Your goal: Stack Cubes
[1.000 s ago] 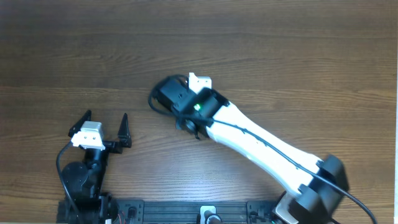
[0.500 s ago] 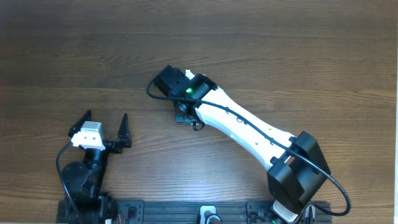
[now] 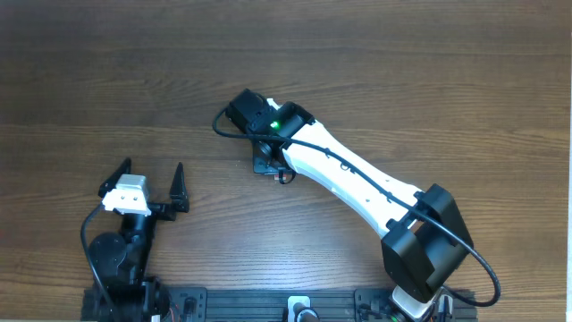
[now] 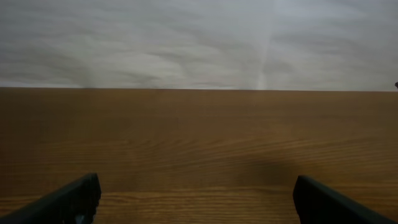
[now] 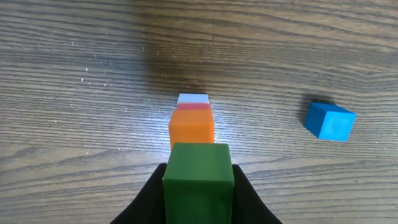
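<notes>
Wooden table (image 5: 74, 50) | right pincer (image 5: 198, 182) clamped on green cube (image 5: 198, 163), close above orange cube (image 5: 191, 129) topping the stack (image 5: 193, 104) | blue cube (image 5: 329, 120) well apart | left pincer (image 4: 196, 198) spread wide, empty | align green edges squarely with orange, lower until touching, then release.

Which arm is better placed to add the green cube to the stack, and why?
Right. The right gripper is shut on the green cube, close to the stack. The left gripper is open, far off over bare table.
</notes>
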{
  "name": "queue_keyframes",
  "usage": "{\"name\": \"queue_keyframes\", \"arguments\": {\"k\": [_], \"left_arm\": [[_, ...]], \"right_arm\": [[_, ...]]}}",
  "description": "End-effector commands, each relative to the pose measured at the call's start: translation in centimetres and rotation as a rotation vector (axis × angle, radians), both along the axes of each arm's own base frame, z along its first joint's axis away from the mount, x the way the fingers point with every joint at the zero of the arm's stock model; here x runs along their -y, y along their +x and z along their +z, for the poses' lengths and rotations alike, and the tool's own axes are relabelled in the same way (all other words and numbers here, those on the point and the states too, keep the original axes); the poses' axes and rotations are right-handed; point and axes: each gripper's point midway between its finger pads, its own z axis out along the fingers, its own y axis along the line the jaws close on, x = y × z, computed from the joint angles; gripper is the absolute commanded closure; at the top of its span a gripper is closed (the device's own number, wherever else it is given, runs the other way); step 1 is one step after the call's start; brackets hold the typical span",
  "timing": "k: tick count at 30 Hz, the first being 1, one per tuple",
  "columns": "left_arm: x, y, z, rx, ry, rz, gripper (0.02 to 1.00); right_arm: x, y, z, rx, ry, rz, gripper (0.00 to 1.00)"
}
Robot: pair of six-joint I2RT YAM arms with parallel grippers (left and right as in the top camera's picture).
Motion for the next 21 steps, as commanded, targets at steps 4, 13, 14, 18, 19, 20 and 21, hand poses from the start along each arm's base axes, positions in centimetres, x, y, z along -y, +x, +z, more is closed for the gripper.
{"name": "queue_keyframes", "arguments": {"k": [4,13,14,18,19,20,21], "left_arm": [[0.03,-0.02,-0.11,0.002,0.014,-0.005,0.018],[0.03,-0.02,-0.11,0.002,0.014,-0.005,0.018],[0.03,-0.02,-0.11,0.002,0.014,-0.005,0.018],[0.03,-0.02,-0.11,0.002,0.014,-0.005,0.018],[0.03,-0.02,-0.10,0.003,0.014,-0.005,0.018],[0.03,-0.02,-0.11,0.002,0.014,-0.005,0.018],[0.03,-0.02,-0.11,0.002,0.014,-0.005,0.018]], "right_arm": [[-0.57,0.71,-0.85,-0.010,0.006,-0.001,0.989],[-0.68,0.81,-1.03,-0.007,0.010,0.000,0.989],[-0.70,0.82,-1.05,-0.007,0.011,0.000,0.989],[-0.65,0.78,-1.12,-0.008,0.009,-0.001,0.989],[-0.64,0.77,-1.13,-0.008,0.009,-0.001,0.991],[-0.64,0.77,-1.13,-0.008,0.009,-0.001,0.991],[-0.63,0.76,-1.15,-0.008,0.009,-0.001,0.989]]}}
